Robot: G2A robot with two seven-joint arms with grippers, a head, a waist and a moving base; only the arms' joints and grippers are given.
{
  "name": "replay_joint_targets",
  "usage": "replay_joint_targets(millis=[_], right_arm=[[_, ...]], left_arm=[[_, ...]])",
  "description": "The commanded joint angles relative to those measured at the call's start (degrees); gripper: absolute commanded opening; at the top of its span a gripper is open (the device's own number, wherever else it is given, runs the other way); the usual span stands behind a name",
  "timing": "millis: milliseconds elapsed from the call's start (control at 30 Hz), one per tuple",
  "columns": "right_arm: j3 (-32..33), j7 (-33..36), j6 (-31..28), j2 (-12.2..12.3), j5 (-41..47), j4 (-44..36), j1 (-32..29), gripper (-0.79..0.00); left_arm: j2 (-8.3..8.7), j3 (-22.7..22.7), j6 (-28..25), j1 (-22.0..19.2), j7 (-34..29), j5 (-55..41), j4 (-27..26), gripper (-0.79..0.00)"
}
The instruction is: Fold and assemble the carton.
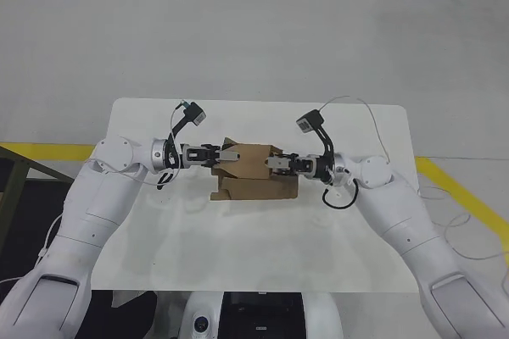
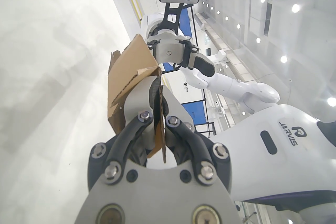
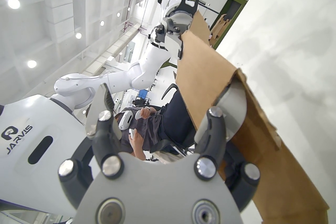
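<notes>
carton [image 1: 253, 172]: centre of frame, mid-counter [image 1: 263, 246], between both hands | left hand [image 1: 231, 156]: clamped on carton flap edge | right hand [image 1: 274, 162]: fingers spread, one against carton panel

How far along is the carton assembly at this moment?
Done: the carton is opened up into a partly formed brown shell between the two arms. In hand: the left gripper is clamped on one end panel, and the right gripper is open with one finger against the opposite end's flap. Left: the end flaps look loose and unfolded, so no closed box yet.
</notes>
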Motion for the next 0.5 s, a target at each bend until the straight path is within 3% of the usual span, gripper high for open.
replay_joint_targets(millis=[0,233,467], right_arm=[[0.23,-0.01,-0.01,0.08,0.37,-0.31,-0.08,-0.172],[0.10,0.85,0.86,0.20,-1.03,-0.29,0.62,-0.256],[-1.06,0.87,0.88,-0.58,-1.86,1.79,1.86,-0.459]], left_arm=[[0.01,0.05,-0.08,-0.01,0.24,0.32,0.14,-0.785],[-0.06,0.47,-0.28,-0.23,0.80,0.92,0.82,-0.785],[-0.10,0.76,-0.24,-0.46,0.74,0.92,0.70,-0.785]])
